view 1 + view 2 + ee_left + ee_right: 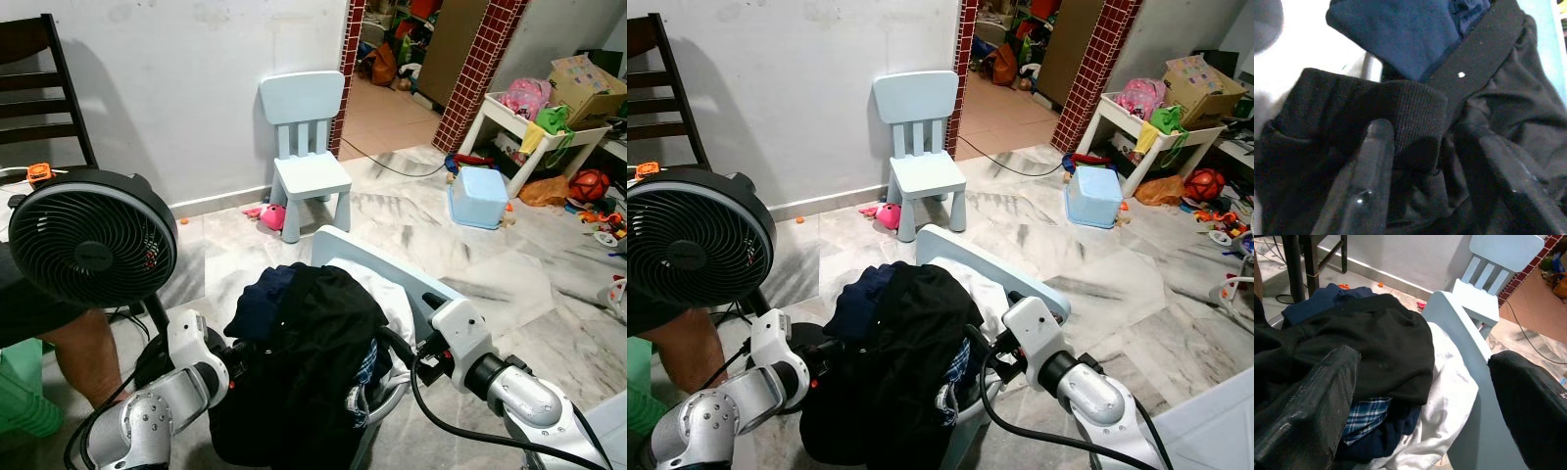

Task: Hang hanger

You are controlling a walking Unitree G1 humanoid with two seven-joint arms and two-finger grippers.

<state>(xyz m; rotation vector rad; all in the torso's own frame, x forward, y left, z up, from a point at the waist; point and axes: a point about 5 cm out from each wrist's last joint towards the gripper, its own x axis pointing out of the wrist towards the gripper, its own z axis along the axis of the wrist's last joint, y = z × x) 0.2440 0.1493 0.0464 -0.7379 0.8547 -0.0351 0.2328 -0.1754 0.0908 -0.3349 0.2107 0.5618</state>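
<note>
At lower centre we had both grippers, left (1425, 161) and right (1420, 401), spread apart at the clothes pile (304, 333), likely searching for a hanger to grasp next.

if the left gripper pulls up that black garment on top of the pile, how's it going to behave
The black garment is probably floppy: it drapes in folds over the clothes pile. The left gripper straddles its ribbed cuff, so it would likely stretch and sag. It may drag the navy garment.

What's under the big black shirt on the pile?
Under the black shirt peek a blue checked cloth, something dark blue, and a white cloth on the pale blue chair. Whatever lies deeper is covered.
</note>
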